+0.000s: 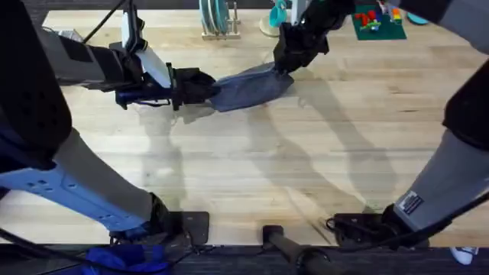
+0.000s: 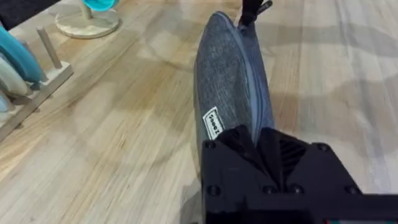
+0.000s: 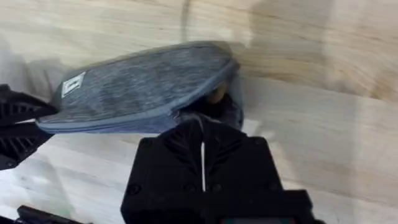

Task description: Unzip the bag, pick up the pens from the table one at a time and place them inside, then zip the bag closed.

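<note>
1. Bag [image 1: 248,86] first: it is held up over the far middle of the tabletop [image 1: 306,168], stretched lengthwise between my two arms, its left end pointing at my left arm and its right end under my right.
2. My left fingers [image 1: 200,86] are clamped together on the bag's left end. I judge this is the anchor hold, keeping the fabric taut so the zipper can run without the pouch being pulled along.
3. My right fingers [image 1: 284,61] sit at the bag's far-right end, pressed against it. In the right wrist view the fingers [image 3: 202,134] meet the pouch right where its seam gapes a little; they look closed on something at the zipper, probably the pull tab, though the tab itself is hidden from me.
4. From the left wrist view the zipper line runs away along the bag [image 2: 233,87] toward my right fingers [image 2: 252,11] at its far tip.
5. That small gap at the right end suggests the zipper is not fully shut there.
6. I see no pens lying on the tabletop.
</note>
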Motion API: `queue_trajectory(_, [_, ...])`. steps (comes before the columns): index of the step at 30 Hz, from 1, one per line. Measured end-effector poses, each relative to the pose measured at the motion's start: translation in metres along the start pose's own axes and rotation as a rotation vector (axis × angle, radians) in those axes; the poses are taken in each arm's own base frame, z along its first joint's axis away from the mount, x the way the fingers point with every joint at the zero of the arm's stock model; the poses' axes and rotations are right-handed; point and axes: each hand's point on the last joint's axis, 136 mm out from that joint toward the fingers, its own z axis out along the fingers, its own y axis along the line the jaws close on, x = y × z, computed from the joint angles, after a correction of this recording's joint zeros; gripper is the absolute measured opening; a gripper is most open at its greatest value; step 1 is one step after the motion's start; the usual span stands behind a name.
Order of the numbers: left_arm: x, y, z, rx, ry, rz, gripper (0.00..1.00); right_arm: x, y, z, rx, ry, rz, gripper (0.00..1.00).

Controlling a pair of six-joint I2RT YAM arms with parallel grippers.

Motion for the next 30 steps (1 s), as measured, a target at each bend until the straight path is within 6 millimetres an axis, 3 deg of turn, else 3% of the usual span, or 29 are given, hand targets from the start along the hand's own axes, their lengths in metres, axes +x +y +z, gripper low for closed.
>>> queue_trajectory(8, [0.0,0.0,0.0,0.0,0.0,-0.009,0.042,-0.002,-0.017,-0.015,-0.022,-0.047,0.027,0.035])
queue_trajectory(17, [0.0,0.0,0.0,0.001,0.0,-0.027,0.042,0.003,-0.035,-0.006,-0.073,-0.039,0.072,0.035])
queue_trajectory(24, [0.0,0.0,0.0,0.001,0.0,-0.04,0.042,0.002,-0.037,-0.006,-0.088,-0.037,0.058,0.035])
queue_trajectory(30, [0.0,0.0,0.0,0.002,0.0,-0.046,0.042,0.002,-0.053,-0.008,-0.089,-0.031,0.082,0.035])
